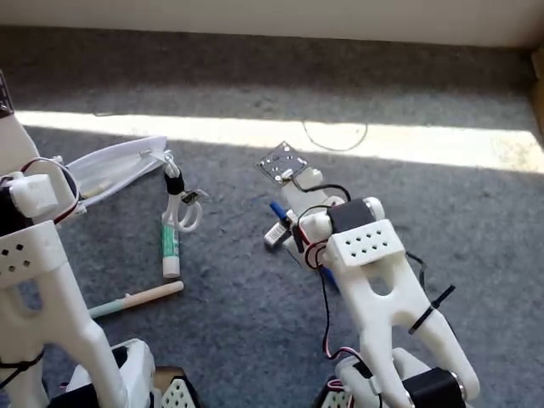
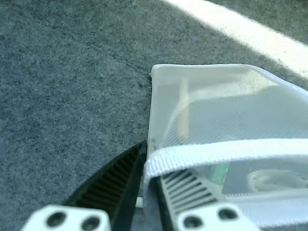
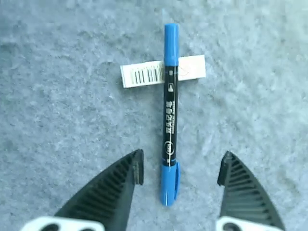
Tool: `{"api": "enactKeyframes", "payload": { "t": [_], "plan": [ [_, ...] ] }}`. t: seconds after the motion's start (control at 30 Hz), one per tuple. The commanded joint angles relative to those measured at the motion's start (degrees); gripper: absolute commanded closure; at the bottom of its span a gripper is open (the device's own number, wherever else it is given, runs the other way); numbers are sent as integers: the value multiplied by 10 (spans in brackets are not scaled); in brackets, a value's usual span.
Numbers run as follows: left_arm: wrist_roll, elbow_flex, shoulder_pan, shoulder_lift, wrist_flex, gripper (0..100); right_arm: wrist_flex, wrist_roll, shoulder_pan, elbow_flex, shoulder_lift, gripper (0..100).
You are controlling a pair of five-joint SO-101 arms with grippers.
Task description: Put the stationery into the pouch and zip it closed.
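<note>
— Starting at the left gripper (image 2: 147,161): what has it got?

— Its jaws are pinched together on the white edge band of the pouch (image 2: 216,110), at one corner. The mesh pouch lies on the grey carpet (image 2: 72,72). A thin pale stick (image 2: 183,115) shows through the mesh, but I cannot tell if it is inside or underneath.

— And the right gripper (image 3: 180,166)?

— Spread wide, holding nothing. One finger stands to either side of the near end of the blue marker (image 3: 170,110), and neither touches it. The marker lies flat on the carpet, across a white barcoded block (image 3: 142,74).

— What else is out there?

— From above, a bundled white cable sits just beside the pouch end farthest from the left gripper. A white and green tube (image 1: 170,246) lies next to it, and a cream pen (image 1: 140,297) lies nearer the arms' bases. A band of sunlight (image 1: 425,140) crosses the carpet beyond it all.
</note>
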Motion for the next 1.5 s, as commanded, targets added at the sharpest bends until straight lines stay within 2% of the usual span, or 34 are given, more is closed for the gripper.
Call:
{"api": "enactKeyframes", "payload": {
  "t": [0.0,0.37,0.7,0.9,1.47],
  "plan": [
    [2,-2,-7,-13,-3,992,-20,-6,-17,-56,30,768],
    [2,4,-7,-13,-3,992,-50,-34,-16,-176,247,810],
    [2,4,-7,-13,-3,990,-51,-35,-16,-182,276,816],
    [2,4,-7,-13,-3,990,-52,-34,-16,-182,297,890],
    [2,4,-7,-13,-3,990,-48,-34,-14,-186,323,894]
  ]
}}
